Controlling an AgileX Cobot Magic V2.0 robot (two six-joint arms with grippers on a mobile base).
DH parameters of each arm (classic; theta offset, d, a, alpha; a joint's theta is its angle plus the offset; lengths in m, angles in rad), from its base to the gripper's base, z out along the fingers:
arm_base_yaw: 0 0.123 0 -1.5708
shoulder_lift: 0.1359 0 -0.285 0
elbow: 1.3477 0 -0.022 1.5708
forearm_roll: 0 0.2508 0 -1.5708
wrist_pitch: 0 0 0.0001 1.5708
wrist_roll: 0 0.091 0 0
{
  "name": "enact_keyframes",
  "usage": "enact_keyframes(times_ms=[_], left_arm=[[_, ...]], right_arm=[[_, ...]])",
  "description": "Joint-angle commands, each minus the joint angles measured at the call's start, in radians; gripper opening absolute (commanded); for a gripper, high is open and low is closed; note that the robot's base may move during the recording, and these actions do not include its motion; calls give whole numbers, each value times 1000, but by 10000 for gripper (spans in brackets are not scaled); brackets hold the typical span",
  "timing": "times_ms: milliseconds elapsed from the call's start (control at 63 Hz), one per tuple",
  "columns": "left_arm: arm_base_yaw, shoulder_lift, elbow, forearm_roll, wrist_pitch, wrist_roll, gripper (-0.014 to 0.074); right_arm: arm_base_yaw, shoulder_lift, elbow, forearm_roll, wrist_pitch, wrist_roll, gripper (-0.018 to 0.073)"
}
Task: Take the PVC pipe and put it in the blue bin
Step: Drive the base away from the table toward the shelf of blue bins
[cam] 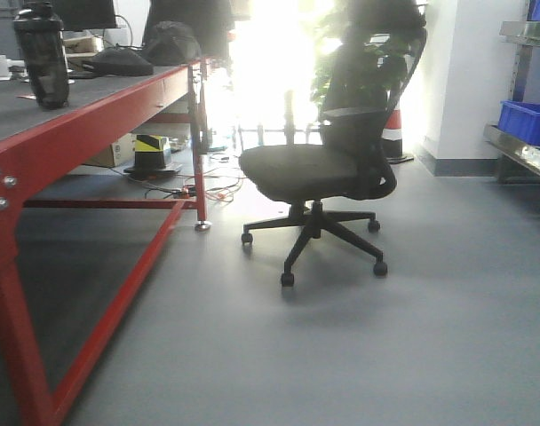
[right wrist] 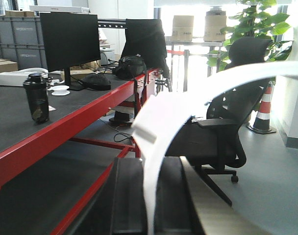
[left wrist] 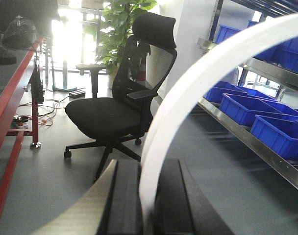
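My left gripper [left wrist: 148,208] pinches the long, slim, white curved PVC pipe [left wrist: 188,83], which arcs up before the blue plastic bins [left wrist: 279,139] on the shelf, while my right gripper [right wrist: 150,208] clamps a like white arc [right wrist: 159,117], perhaps the same piece.

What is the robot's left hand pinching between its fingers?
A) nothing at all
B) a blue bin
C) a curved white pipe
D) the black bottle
C: in the left wrist view, the white PVC pipe rises in an arc from between the two dark fingers.
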Motion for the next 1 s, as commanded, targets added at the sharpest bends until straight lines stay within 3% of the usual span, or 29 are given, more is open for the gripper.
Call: enact_keyframes(times_ms=[0,984], left_arm=[[-4,-7,-3,-1,-20,-1,-111],[-4,-7,-3,-1,-20,-1,-111]], right_arm=[[1,-6,2,-10,-24,-4,-168],[1,-6,2,-10,-24,-4,-168]])
